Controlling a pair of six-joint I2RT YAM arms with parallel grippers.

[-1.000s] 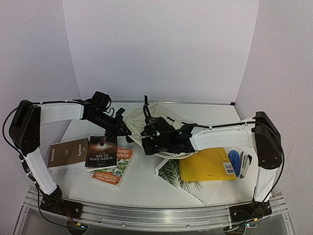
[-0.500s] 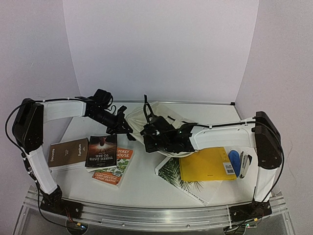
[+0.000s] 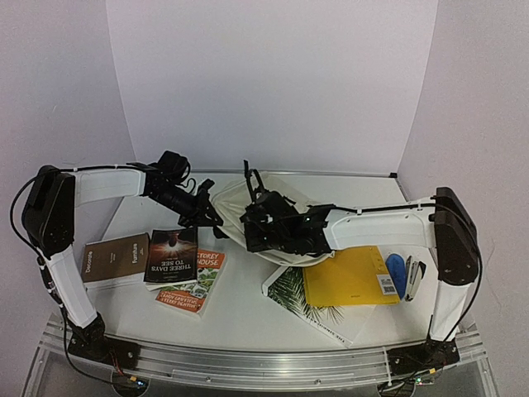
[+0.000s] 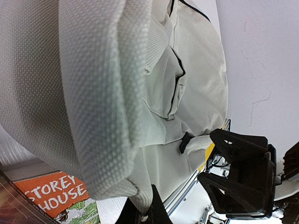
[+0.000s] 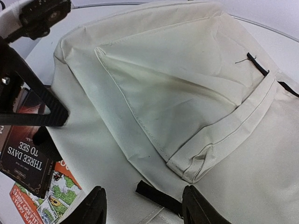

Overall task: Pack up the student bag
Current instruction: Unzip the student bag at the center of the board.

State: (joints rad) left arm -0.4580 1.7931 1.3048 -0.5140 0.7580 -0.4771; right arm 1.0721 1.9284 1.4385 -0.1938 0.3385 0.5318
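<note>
Student bag [image 3: 233, 203]: cream, lying directly under our right gripper [image 5: 144, 210], whose jaws stand apart over its front pocket. Left gripper [image 3: 207, 217] pinches its edge. Outside it: books [image 3: 171, 256] beside the left gripper, yellow folder [image 3: 351, 277]. We judge packing barely begun.

My left arm [image 3: 99, 186] and right arm [image 3: 380, 233] wear white shells between black joints, with thin black cables [image 3: 15, 211] looping alongside. Black bases [image 3: 87, 335] sit on a ribbed aluminium rail [image 3: 248, 361] at the tabletop's near edge. My right gripper [image 5: 144, 190] has matte black fingers [image 5: 96, 207].
</note>
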